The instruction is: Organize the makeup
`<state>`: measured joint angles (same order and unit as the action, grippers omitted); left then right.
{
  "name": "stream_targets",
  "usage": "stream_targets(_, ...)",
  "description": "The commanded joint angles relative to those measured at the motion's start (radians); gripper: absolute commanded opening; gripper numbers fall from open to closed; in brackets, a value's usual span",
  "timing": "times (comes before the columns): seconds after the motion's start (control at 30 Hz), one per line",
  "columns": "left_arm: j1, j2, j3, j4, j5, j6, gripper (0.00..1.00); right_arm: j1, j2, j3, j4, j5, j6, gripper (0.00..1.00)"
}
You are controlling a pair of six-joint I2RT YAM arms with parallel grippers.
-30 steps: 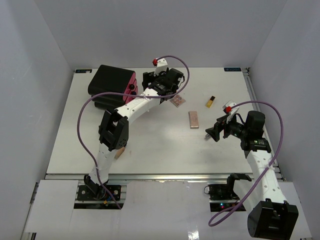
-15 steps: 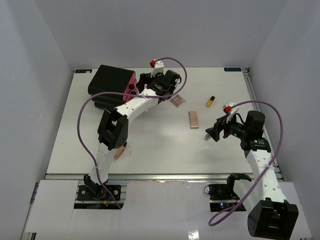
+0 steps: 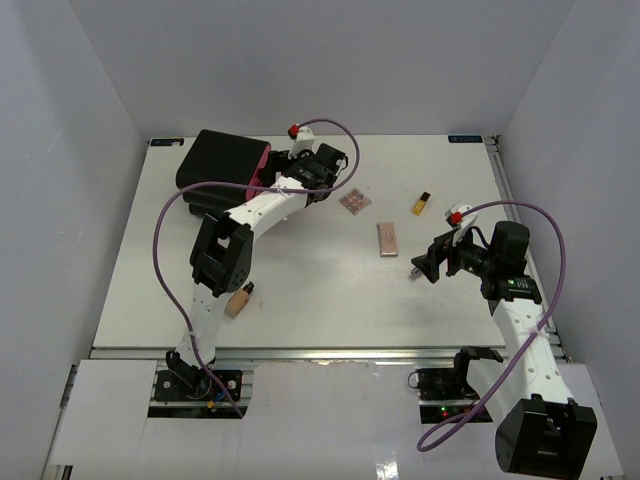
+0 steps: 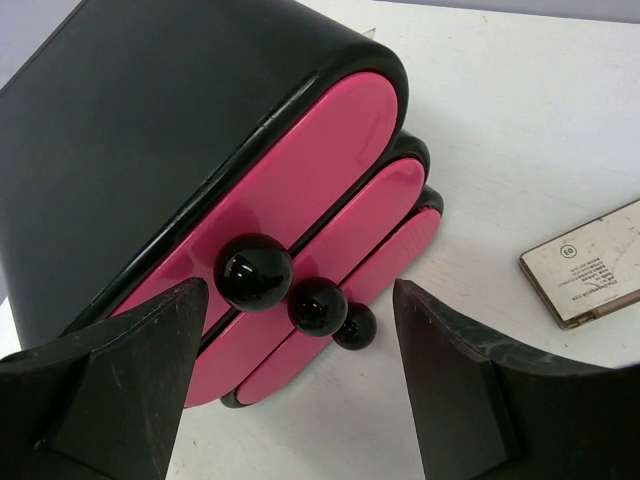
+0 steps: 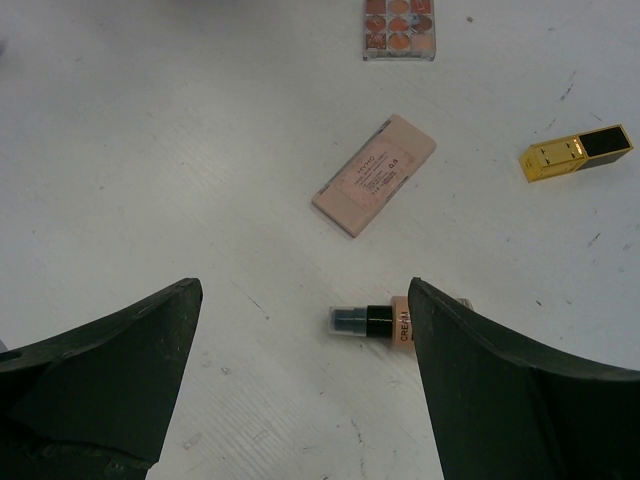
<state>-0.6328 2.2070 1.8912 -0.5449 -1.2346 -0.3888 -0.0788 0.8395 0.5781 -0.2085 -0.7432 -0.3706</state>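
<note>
At bench (image 3: 330, 290) rear-left, black box (image 4: 150, 150) is seen, pink drawers (image 4: 300, 190) shut, contents hidden | labelled case (image 4: 590, 265) is cut off | left fingers (image 4: 120, 390), right fingers (image 5: 90, 370) are held wide, empty | cream bottle (image 5: 385, 322), pink palette (image 5: 374, 174) are laid loose mid-bench

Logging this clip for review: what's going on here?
The left gripper is open at the front of the black box, its fingers either side of the drawer knobs. The right gripper hovers open above a small cream bottle lying on the table. The rectangular palette, square palette and yellow-black tube lie loose; another beige bottle lies by the left arm. Nothing is held.
</note>
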Motion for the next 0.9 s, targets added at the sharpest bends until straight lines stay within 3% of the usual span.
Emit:
stream_targets(0.0, 0.004, -0.038, 0.015, 0.012, -0.015, 0.024, 0.85, -0.002, 0.003, 0.032, 0.017, -0.003, 0.0, 0.9)
stream_targets(0.17, 0.022, -0.028, 0.016, 0.017, -0.01, 0.034, 0.79, -0.003, 0.003, 0.032, 0.017, -0.001, 0.001, 0.9)
stream_targets(0.37, 0.028, -0.026, 0.015, 0.02, 0.006, 0.034, 0.6, -0.003, 0.003, 0.032, 0.017, 0.001, 0.001, 0.9)
stream_targets(0.8, 0.039, -0.03, -0.004, 0.019, 0.017, 0.028, 0.57, -0.003, 0.001, 0.034, 0.017, 0.004, 0.001, 0.9)
stream_targets(0.87, 0.044, -0.029, -0.006, 0.02, 0.024, 0.028, 0.51, -0.003, 0.001, 0.034, 0.017, 0.004, 0.001, 0.9)
